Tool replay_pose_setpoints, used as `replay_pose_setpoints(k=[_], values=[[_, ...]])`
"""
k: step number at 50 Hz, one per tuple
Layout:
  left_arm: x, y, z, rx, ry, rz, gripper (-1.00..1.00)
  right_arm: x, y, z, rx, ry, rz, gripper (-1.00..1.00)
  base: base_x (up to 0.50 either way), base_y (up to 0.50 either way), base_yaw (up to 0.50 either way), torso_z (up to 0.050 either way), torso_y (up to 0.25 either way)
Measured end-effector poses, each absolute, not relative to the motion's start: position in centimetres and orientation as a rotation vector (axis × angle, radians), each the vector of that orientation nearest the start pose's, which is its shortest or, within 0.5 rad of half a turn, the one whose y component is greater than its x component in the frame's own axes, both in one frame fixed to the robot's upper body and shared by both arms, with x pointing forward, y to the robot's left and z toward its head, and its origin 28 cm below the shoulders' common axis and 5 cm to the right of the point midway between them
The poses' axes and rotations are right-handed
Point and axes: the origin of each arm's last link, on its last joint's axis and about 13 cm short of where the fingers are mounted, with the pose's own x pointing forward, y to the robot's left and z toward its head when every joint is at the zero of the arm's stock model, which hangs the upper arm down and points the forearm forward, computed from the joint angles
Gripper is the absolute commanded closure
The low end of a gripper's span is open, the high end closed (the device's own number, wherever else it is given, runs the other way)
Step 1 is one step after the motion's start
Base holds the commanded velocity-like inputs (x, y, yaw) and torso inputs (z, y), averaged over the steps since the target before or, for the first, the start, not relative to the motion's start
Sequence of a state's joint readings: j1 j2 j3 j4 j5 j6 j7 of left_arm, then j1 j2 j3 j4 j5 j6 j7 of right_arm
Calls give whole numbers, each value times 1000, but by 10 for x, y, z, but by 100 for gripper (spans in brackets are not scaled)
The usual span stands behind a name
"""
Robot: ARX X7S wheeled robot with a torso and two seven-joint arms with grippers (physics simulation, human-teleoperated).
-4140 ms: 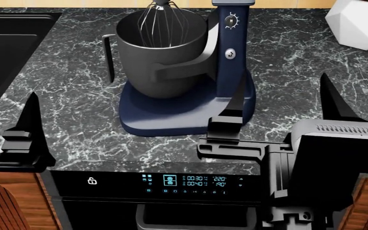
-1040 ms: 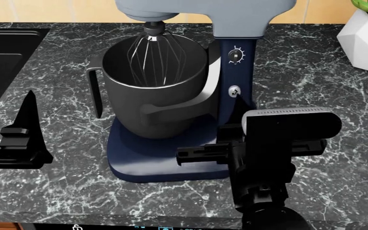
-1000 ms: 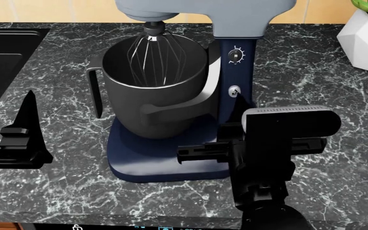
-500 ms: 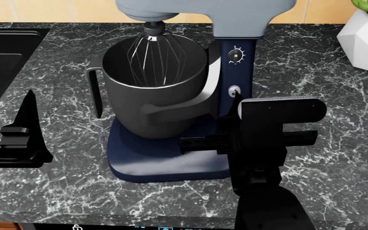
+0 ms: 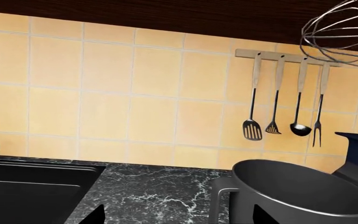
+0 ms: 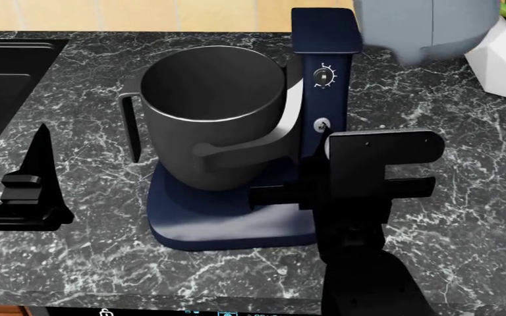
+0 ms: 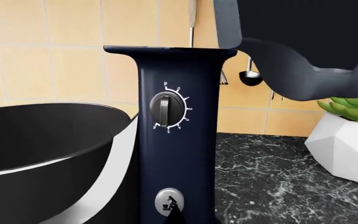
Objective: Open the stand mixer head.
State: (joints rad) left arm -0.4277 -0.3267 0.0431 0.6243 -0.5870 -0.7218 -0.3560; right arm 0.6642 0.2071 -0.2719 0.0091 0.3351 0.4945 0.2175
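Black marble countertop meets a yellow tiled wall.

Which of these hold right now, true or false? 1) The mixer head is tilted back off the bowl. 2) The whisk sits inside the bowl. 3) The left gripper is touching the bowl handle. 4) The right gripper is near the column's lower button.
1) True: the stand mixer head is swung back, clear of the bowl.
2) False: the whisk hangs above the bowl, which holds nothing.
3) False: the left gripper is apart from the handle.
4) True: the right gripper sits by the button on the column.
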Motion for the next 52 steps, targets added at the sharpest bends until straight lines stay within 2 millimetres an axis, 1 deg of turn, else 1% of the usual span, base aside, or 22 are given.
replay_pose_setpoints(k=[3, 10, 19, 29, 52], values=[[241, 223, 190, -94, -238, -50, -100, 322, -92, 156, -37, -93, 66, 100, 0, 0, 0, 0, 0], [241, 222, 189, -91, -236, -54, -100, 300, -95, 169, -40, -153, 53, 100, 0, 0, 0, 0, 0], [240, 221, 188, -82, -237, -58, -100, 283, -97, 180, 10, -238, 42, 100, 0, 0, 0, 0, 0], [241, 220, 187, -72, -235, -58, -100, 276, -101, 184, 18, -279, 27, 100, 0, 0, 0, 0, 0], [242, 221, 186, -67, -233, -57, -100, 269, -104, 183, -1, -284, 24, 100, 0, 0, 0, 0, 0]])
